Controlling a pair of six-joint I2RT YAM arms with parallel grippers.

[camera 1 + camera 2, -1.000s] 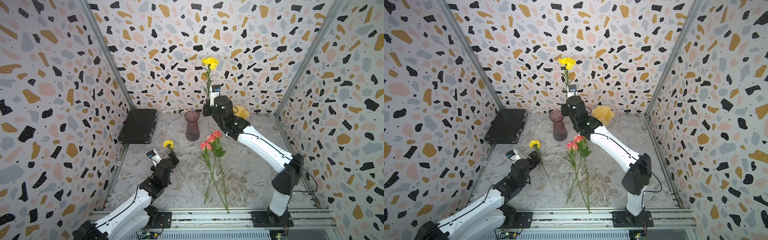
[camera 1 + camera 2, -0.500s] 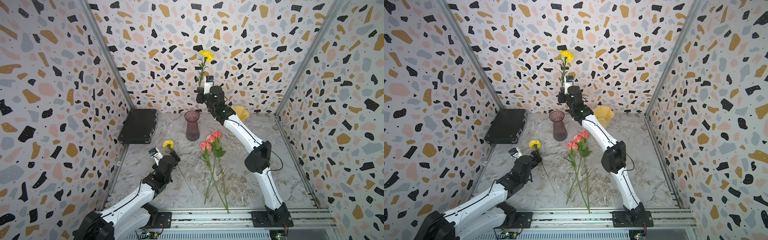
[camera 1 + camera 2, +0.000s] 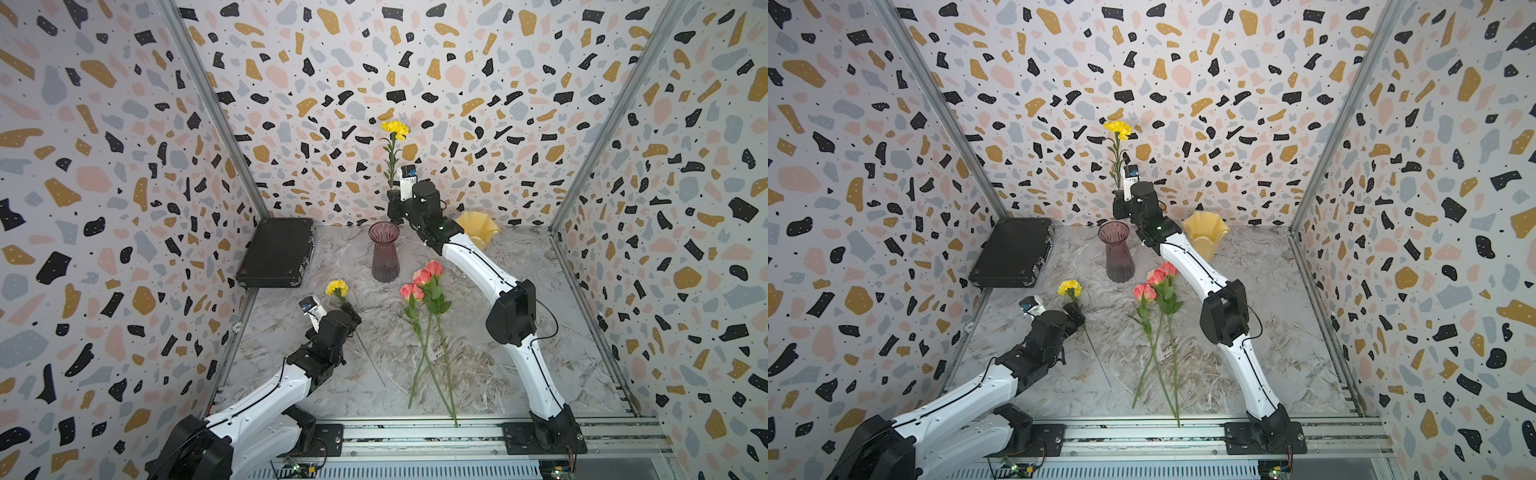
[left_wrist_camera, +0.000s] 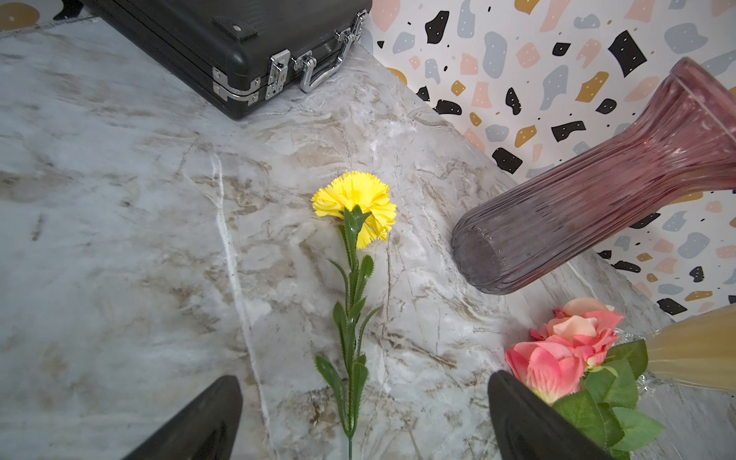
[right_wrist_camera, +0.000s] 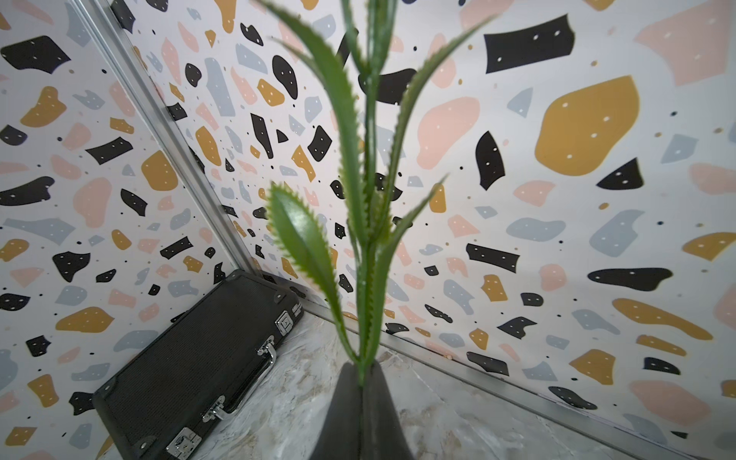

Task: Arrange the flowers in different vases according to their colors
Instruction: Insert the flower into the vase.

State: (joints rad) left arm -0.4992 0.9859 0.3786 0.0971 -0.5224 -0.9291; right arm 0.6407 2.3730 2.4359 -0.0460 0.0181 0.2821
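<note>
Clamped shut low on the stem point(image 5: 368, 278), the right gripper point(image 5: 361, 376) holds a seemingly light, whippy yellow carnation point(image 3: 391, 160) upright near the purple vase at the back, while the open left gripper point(image 4: 364, 394) straddles a second carnation point(image 4: 352, 286) lying on the table point(image 3: 478, 365)

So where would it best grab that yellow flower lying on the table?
The yellow flower lies flat on the table. Probably pinch its thin stem below the leaves, coming straight down, jaws either side: the frilly bloom would crush.
</note>
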